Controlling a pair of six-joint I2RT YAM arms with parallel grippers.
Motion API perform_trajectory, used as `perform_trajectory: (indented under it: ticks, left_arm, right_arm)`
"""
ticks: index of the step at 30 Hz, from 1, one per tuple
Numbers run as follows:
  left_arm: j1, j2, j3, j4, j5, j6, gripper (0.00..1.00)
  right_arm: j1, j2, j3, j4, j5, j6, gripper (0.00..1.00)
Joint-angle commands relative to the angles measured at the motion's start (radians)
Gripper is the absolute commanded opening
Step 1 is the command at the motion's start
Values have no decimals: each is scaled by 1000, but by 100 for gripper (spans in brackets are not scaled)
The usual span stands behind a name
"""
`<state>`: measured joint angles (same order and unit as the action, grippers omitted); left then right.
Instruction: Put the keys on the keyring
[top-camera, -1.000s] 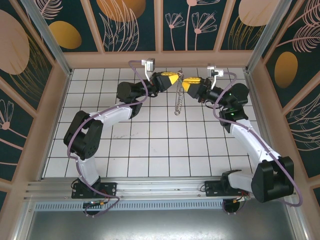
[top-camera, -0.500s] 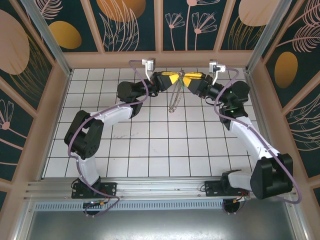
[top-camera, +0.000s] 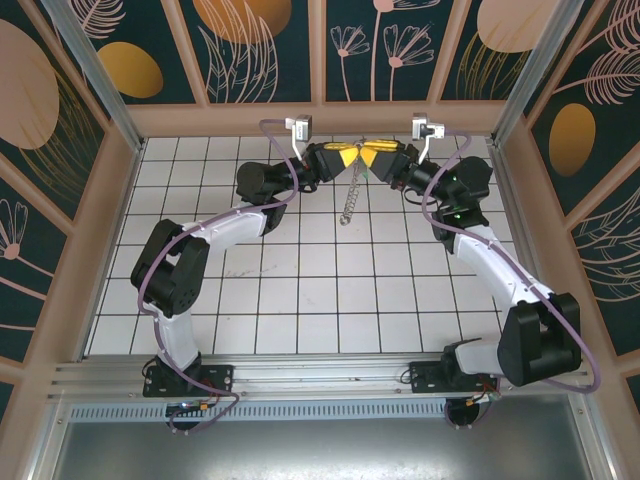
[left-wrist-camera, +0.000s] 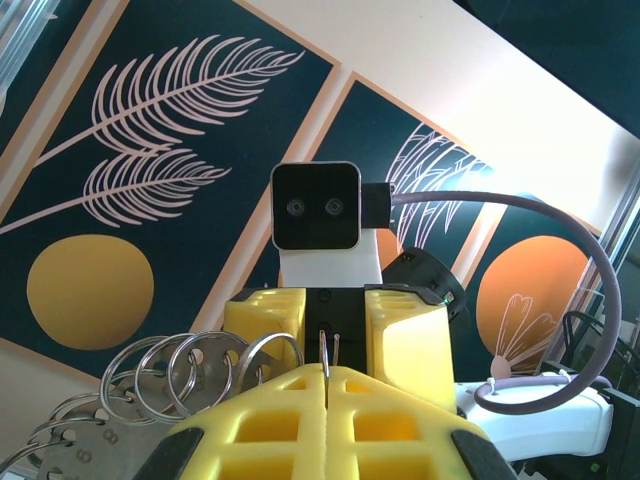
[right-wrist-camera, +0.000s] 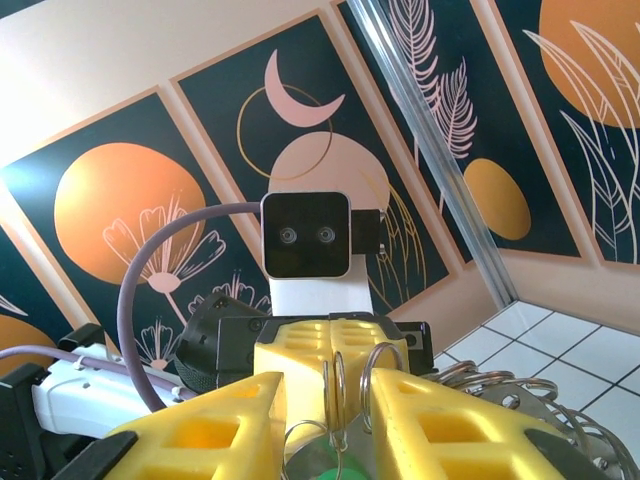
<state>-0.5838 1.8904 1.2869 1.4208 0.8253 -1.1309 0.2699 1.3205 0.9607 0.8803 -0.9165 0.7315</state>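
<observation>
While both arms are reaching to the far end of the white tiled table, their yellow ends are meeting tip to tip near the back wall. On the left, the left arm is arching up from its base and pointing toward the middle. The left gripper is pressing its jaws tightly together on the keyring; from the left wrist, a thin grey wire is sticking up out of the seam between the closed fingers. Just left of those fingers, a cluster of small split rings is fanning out. Seen from above, the keyring is hanging edge-on below the two grippers as a narrow silvery strand, and I cannot tell whether its lower end is touching the tiles. To the right, the right gripper is facing the left one, nose to nose. Its jaws are standing a narrow way apart around the key, whose bright green head is sitting low in the gap, partly behind a wire loop; the blade is hidden. Thin loops of the keyring are standing upright in the same gap, just above the green head. Further right, the right arm is curving along the right side of the table.
</observation>
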Motion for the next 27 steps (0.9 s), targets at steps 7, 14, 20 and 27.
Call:
perform_trajectory:
  ticks: [7,14,20,27]
  left_arm:
    - [-4,4,32,67,-15,-14,0]
    - [-4,4,31,70,-15,-17,0]
    - [-3,-31,23,-63,-23,73,14]
    - [6,-205,18,-565,-95,489,36]
  right_arm:
    - [10,14,44,51,5,8,13]
    - [10,19,50,36,7,-4,0]
    - [5,3,70,-82,-3,-107,0]
    - [-40,-6,148,-340,-74,-303,0]
